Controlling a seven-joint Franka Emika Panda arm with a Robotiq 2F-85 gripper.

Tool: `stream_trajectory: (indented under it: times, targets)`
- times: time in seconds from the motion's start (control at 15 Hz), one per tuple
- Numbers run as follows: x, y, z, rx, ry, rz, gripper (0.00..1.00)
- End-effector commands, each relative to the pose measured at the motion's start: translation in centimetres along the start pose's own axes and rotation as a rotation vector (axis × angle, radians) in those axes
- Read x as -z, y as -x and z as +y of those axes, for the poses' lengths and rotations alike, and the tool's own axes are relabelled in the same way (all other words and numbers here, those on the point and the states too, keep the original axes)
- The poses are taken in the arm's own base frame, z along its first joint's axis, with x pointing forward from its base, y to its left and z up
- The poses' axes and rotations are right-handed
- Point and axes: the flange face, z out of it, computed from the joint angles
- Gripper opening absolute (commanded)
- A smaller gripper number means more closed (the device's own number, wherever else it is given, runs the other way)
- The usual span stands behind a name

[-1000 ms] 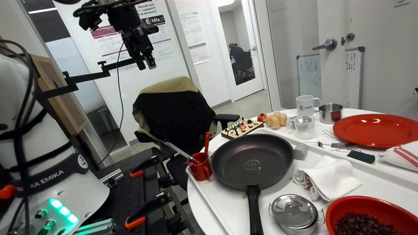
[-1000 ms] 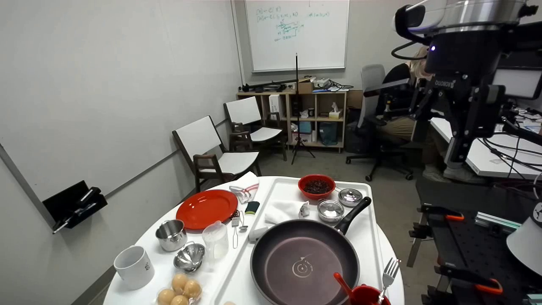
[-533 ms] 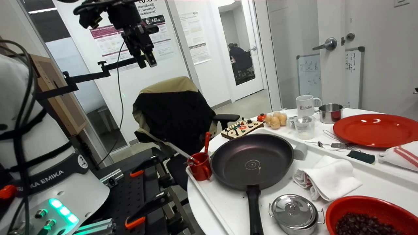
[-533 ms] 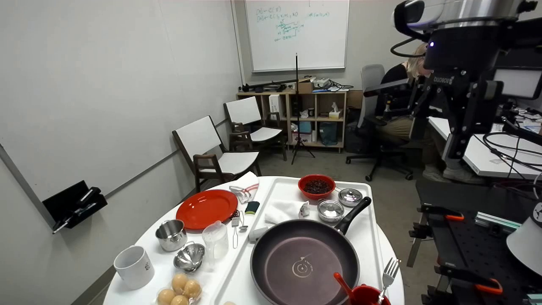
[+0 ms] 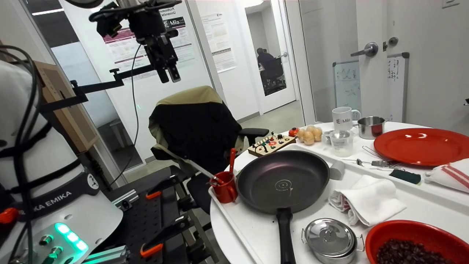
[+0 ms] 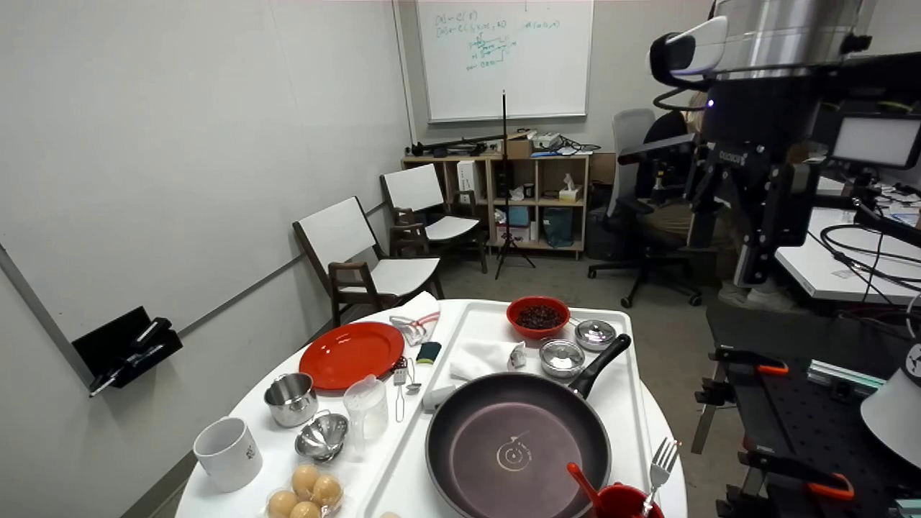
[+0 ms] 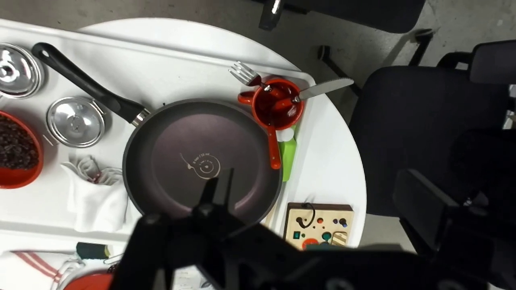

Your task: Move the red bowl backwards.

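Full of dark beans, the red bowl (image 6: 538, 332) sits at the far end of the white tray (image 6: 471, 316) in an exterior view. It is cut off by the lower right corner in the other camera's picture, where its red inner wall (image 5: 417, 228) shows. In the wrist view part of the red bowl (image 7: 18, 177) appears at the left edge. My gripper (image 7: 315, 177) is open, its fingers wide apart with nothing between them. High above and away from the bowl, the gripper (image 5: 170, 77) hangs off the table's side; the gripper (image 6: 725, 252) is seen there too.
A black frying pan (image 6: 518, 439) fills much of the tray, its handle toward two lidded metal pots (image 6: 562, 357) beside the bowl. A rolled white napkin (image 7: 98, 197) lies near. A red mug (image 7: 282, 82) holds cutlery. A red plate (image 6: 352, 354) lies outside the tray.
My gripper rose very slightly, then moved from over the robot's side a little toward the table and lower. The red bowl and the other tableware have stayed put.
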Motion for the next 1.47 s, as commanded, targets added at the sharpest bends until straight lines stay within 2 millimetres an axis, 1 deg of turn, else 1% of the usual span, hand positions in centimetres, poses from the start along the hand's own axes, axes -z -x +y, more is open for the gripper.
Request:
stream_trajectory:
  times: [0.0, 0.2, 0.4, 0.53, 0.67, 0.93, 1.2, 1.4]
  targets:
    - [-2.0, -1.0, 1.3, 0.005, 0.020, -0.034, 1.00]
    - [-3.1, -1.4, 2.5, -0.001, 0.045, -0.050, 1.00]
    - [-3.6, -1.7, 5.4, -0.047, 0.072, -0.040, 1.00]
    - [-3.6, -1.7, 8.2, -0.101, 0.083, -0.025, 1.00]
    - [-3.8, -1.4, 11.4, -0.169, 0.088, -0.011, 1.00]
    - [-4.6, 0.2, 17.8, -0.319, 0.096, 0.013, 1.00]
    - [-6.3, 2.2, 22.9, -0.434, 0.093, 0.027, 1.00]
    - [-8.3, 3.7, 25.8, -0.447, 0.084, 0.026, 1.00]
